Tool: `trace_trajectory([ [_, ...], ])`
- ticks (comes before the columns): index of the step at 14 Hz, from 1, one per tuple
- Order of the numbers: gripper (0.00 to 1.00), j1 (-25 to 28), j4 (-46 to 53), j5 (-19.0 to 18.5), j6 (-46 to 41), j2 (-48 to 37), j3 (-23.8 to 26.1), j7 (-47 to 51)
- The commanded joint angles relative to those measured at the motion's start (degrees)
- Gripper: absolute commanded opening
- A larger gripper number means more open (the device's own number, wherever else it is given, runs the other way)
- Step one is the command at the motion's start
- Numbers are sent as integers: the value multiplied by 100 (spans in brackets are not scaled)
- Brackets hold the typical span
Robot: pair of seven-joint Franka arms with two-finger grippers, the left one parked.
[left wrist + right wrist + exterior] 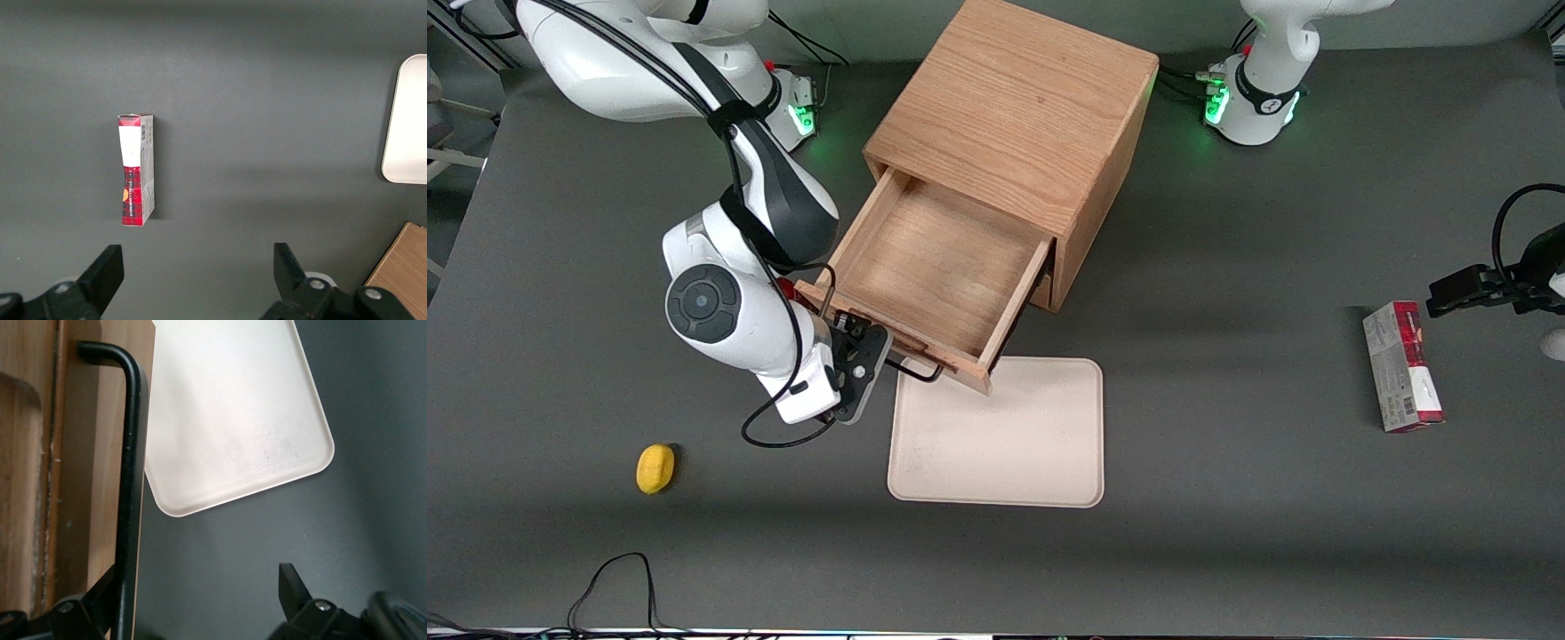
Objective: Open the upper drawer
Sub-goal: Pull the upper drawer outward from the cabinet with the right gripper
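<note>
Right at the black handle point(128, 493) I see my gripper point(869, 348), its fingers spread wide with the bar beside one finger and nothing squeezed. Just under it lies the cream tray point(996, 436). Above the tray, the upper drawer point(943, 267) sticks far out of the wooden cabinet point(1014, 116).

Upper drawer point(938, 267): light wood, grain seen, matt. Handle point(128, 493) by gripper point(193, 603): smooth black metal. Tray point(1005, 436) nearby: smooth, cream, matt.
</note>
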Motion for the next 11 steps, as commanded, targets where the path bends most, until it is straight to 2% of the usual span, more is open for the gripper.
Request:
trace_trajectory([
  [1,100,52,246,-588,-28,-13,-15,75],
  [3,100,52,579,-555,-185,-110,-15,391],
  [4,100,44,702,-433,-412,-163,-24,392],
  [5,100,35,843,-136,-728,-259,-50,401],
  [8,100,44,879,567,-880,-776,-681,645],
  [11,100,52,206,667,-1425,-1663,-1455,1226],
])
